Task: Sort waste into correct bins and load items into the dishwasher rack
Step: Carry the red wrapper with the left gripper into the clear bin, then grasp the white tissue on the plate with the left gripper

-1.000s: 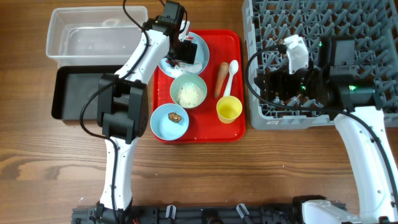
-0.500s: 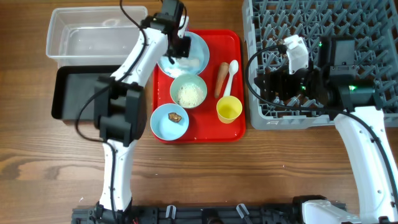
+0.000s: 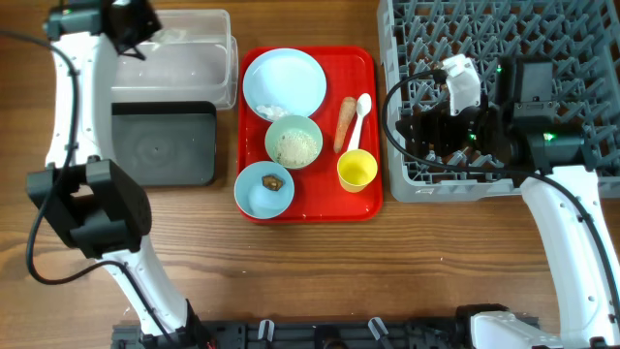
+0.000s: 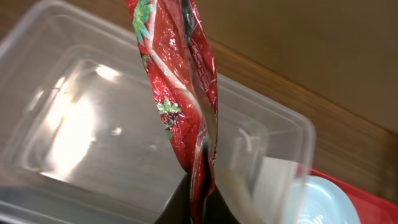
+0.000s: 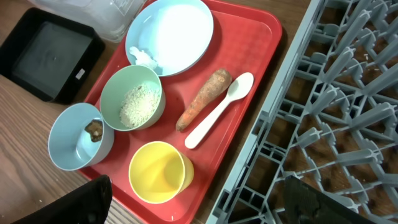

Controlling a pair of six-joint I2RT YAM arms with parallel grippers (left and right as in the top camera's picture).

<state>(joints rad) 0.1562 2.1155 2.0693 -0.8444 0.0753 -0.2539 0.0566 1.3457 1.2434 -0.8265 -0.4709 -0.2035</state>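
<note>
My left gripper (image 4: pixel 200 186) is shut on the red snack wrapper (image 4: pixel 180 81), which hangs over the clear tub (image 4: pixel 93 124). From overhead that gripper (image 3: pixel 131 24) is above the tub's (image 3: pixel 189 63) left end. On the red tray lie the light-blue plate (image 3: pixel 286 78) with white tissue (image 3: pixel 269 111), a green bowl of rice (image 3: pixel 294 143), a blue bowl (image 3: pixel 257 194) holding a brown scrap (image 3: pixel 273 181), the carrot (image 3: pixel 345 123), the spoon (image 3: pixel 358 116) and the yellow cup (image 3: pixel 356 171). My right gripper (image 5: pixel 205 205) stands open over the edge of the grey rack (image 5: pixel 336 112), empty.
The black tray (image 3: pixel 160 145) lies just in front of the clear tub, left of the red tray (image 3: pixel 368 199). The rack (image 3: pixel 542 39) fills the back right. The right arm's cables hang over the rack's front left corner.
My left gripper shut on the wrapper at the plate, lifted it and swung left over the clear tub. The right arm has stayed still.
</note>
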